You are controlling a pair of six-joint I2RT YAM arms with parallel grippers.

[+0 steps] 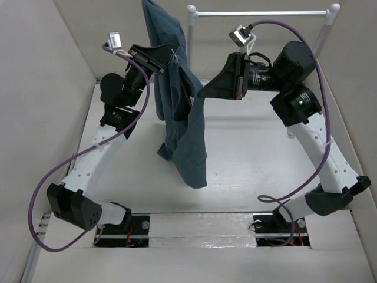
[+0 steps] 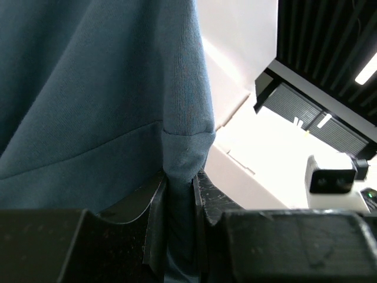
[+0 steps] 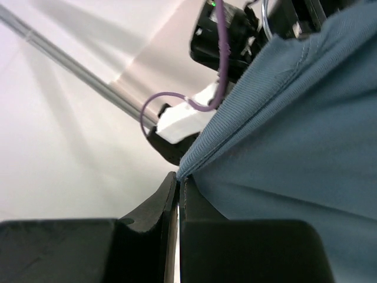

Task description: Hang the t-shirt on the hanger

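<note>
T-shirt (image 1: 184, 132), blue-grey: hangs in the air between the two end effectors, held up by both. Drapes in long loose folds below them and ends just above the surface. Also rises in a bunched strip beyond the left one, up to the top edge of the overhead view.

Tabletop (image 1: 259, 171), white: lies beneath both end effectors and under the hanging cloth.

Clothes rack (image 1: 259, 13), white posts with a metal bar: stands behind the right end effector, apart from it and from the cloth.

Left end effector (image 1: 169, 59): closed narrowly on a vertical fold of the T-shirt. In the left wrist view, fingers (image 2: 154, 218) press a hemmed edge between them, with cloth filling the space above and to the left.

Right end effector (image 1: 204, 93): pinched almost fully together on a ribbed edge of the T-shirt. In the right wrist view, that edge runs up and to the right from the fingertips, and fabric covers the right side.

Hanger (image 1: 188, 96): shows only as a thin salmon-pink sliver inside the folds, between the two end effectors and nearer the right one, and as a thin metal hook at the left one's fingertips. Otherwise hidden by cloth.
</note>
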